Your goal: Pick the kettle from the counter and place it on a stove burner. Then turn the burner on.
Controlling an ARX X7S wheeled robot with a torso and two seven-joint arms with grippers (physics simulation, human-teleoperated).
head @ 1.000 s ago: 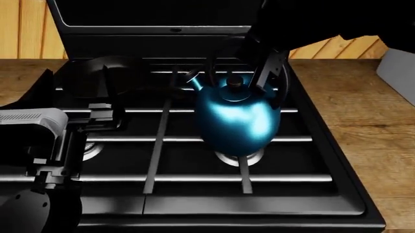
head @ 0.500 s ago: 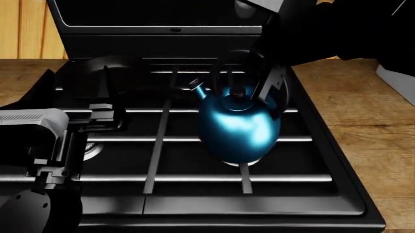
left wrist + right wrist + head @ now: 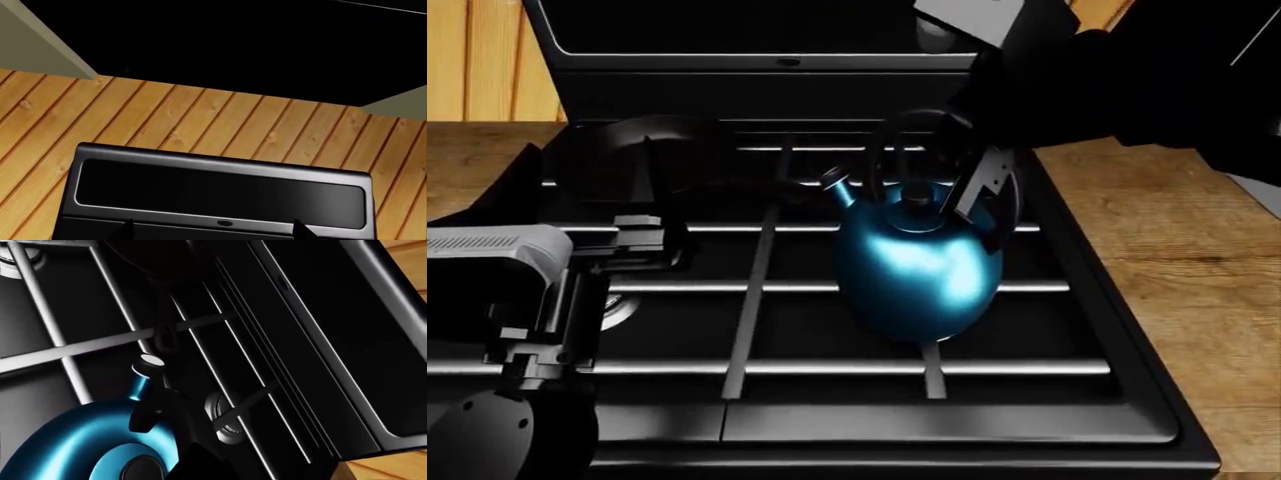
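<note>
The teal kettle [image 3: 918, 268] hangs just above the black grate bars [image 3: 761, 287] of the range [image 3: 827, 420], over the front right stove burner, which its round body hides in the head view. So the first part of the task seems nearly done: the kettle is no more on the wooden counter [image 3: 1188, 260].

The right gripper [image 3: 961, 175] is at the black hoop handle [image 3: 910, 130], just above the lid knob [image 3: 918, 198]. Its fingers are dark against the dark stove, but they still hold the handle. In the right wrist view the kettle [image 3: 80, 440] and its silver-tipped spout [image 3: 151, 361] are close under the camera, with a rear burner [image 3: 223, 420] beside.

The left gripper [image 3: 647, 235] hovers over the left side of the stove, near a frying pan [image 3: 654, 150], and its jaws look parted and hold nothing.

What is left, in my judgement: set the kettle down, let go of the handle, pull the arm away, then turn the burner on. No control knob shows in these views.
</note>
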